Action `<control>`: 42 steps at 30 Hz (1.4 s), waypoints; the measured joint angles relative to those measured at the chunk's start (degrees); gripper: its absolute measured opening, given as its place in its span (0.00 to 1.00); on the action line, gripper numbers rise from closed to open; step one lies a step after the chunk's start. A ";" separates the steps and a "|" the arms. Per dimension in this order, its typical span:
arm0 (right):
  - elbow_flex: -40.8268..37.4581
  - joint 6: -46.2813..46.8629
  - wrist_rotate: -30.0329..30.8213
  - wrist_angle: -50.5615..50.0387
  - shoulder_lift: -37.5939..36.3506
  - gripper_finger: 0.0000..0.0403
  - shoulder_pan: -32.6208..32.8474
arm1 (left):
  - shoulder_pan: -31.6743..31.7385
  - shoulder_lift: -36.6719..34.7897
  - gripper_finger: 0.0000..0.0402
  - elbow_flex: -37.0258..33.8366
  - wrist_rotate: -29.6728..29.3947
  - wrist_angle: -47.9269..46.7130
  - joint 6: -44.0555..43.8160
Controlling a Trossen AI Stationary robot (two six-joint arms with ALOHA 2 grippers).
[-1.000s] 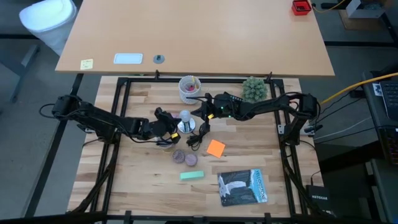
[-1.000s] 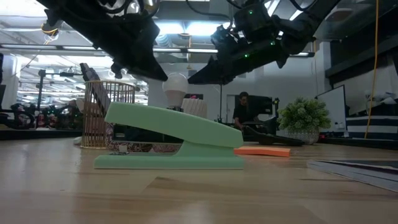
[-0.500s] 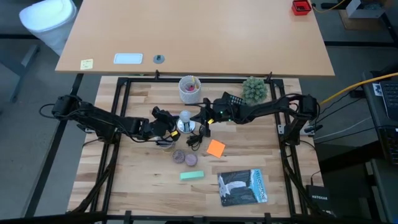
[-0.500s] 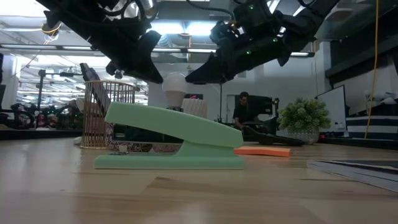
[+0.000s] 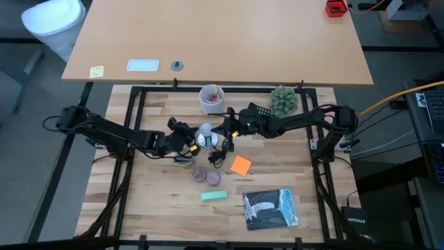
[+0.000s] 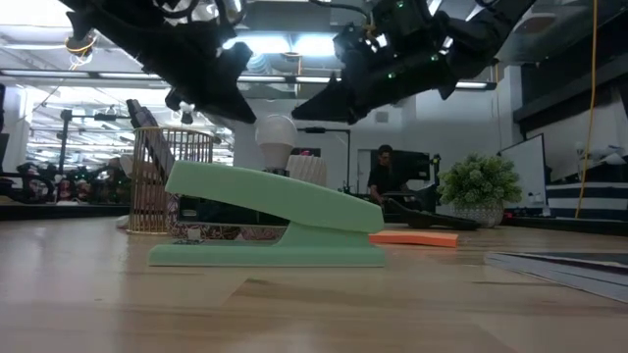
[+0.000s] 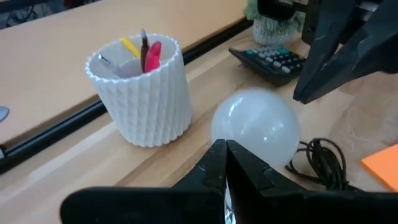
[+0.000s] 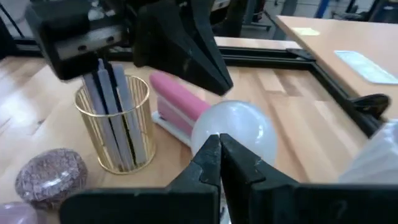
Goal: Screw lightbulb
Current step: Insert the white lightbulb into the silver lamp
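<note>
The white lightbulb (image 5: 205, 130) stands upright over the silvery socket disc (image 5: 207, 142) at the table's middle. In the low view (image 6: 276, 130) its base is hidden behind the green stapler (image 6: 270, 227). My left gripper (image 5: 187, 136) is shut, just left of the bulb, with no clear gap showing in the low view (image 6: 234, 110). Its shut fingertips (image 7: 225, 154) point at the bulb (image 7: 255, 127). My right gripper (image 5: 223, 128) is shut, just right of the bulb and a little above it (image 6: 296, 116). Its fingertips (image 8: 219, 149) point at the bulb (image 8: 235, 132). My right gripper's shut tip stands close beside the bulb's upper right side (image 6: 291, 125), slanting down from the table's right. I cannot tell whether it touches the bulb.
A white cup of pens (image 5: 211, 98), a calculator (image 5: 260, 111) and a small plant (image 5: 283, 100) stand behind the bulb. A gold wire pen holder (image 8: 119, 127), a pink stapler (image 8: 174, 109), the black cord (image 5: 220, 155), orange notes (image 5: 241, 165), two stones (image 5: 206, 176) and a book (image 5: 270, 208) lie nearer.
Both shut grippers have stayed close beside the bulb. My left gripper has barely moved. My right gripper has risen slightly. The bulb has stayed upright in place.
</note>
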 joint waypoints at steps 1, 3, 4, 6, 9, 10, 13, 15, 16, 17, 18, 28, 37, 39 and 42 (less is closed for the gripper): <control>-0.02 -0.82 0.94 -0.57 -0.59 0.02 0.00 | -0.01 -0.57 0.00 0.00 0.00 0.01 0.25; -0.02 -2.33 3.38 -1.53 -2.15 0.02 0.00 | -0.11 -1.81 0.00 0.07 -0.02 0.09 0.79; -0.02 -3.08 4.63 -2.01 -2.84 0.02 0.00 | -0.33 -2.40 0.00 0.07 -0.03 0.09 0.81; -0.02 -4.90 7.22 -2.24 -4.01 0.02 -0.06 | -0.86 -3.24 0.00 0.09 -0.04 0.56 0.85; -0.02 -5.92 10.82 -1.89 -4.30 0.02 -0.07 | -2.08 -3.41 0.00 0.09 0.42 0.80 0.83; -0.02 -6.23 11.65 -2.14 -4.21 0.02 -0.07 | -2.42 -3.34 0.00 0.09 1.22 0.76 0.79; 0.02 -6.47 12.35 -1.95 -2.73 0.02 -0.09 | -3.05 -2.46 0.00 0.09 4.30 0.73 -0.25; 0.02 -6.51 12.33 -1.96 -1.19 0.02 -0.09 | -3.29 -1.63 0.00 0.09 5.22 1.23 -0.72; 0.01 -6.50 12.33 -1.75 -0.45 0.02 -0.09 | -3.29 -1.11 0.00 0.09 5.49 1.61 -0.70; 0.00 -6.49 12.33 -0.97 0.29 0.02 -0.09 | -3.29 -0.50 0.00 0.09 5.76 2.20 -0.70; 0.00 -6.49 12.33 -0.22 0.89 0.02 -0.09 | -3.27 0.08 0.00 0.09 5.87 2.43 -0.85; 0.00 -5.73 9.92 0.32 2.08 0.02 -0.07 | -1.86 2.50 0.00 0.09 5.22 3.02 -1.60; 0.00 -2.48 6.16 -0.89 2.00 0.02 -0.07 | -0.64 2.43 0.00 0.09 4.27 2.18 -1.78; 0.00 -1.69 4.99 -0.99 2.00 0.02 -0.04 | -0.64 2.43 0.00 0.09 3.13 1.14 -2.32; 0.00 -0.87 1.81 -0.95 1.97 0.02 -0.04 | -0.64 2.43 0.00 0.09 1.51 -0.47 -4.15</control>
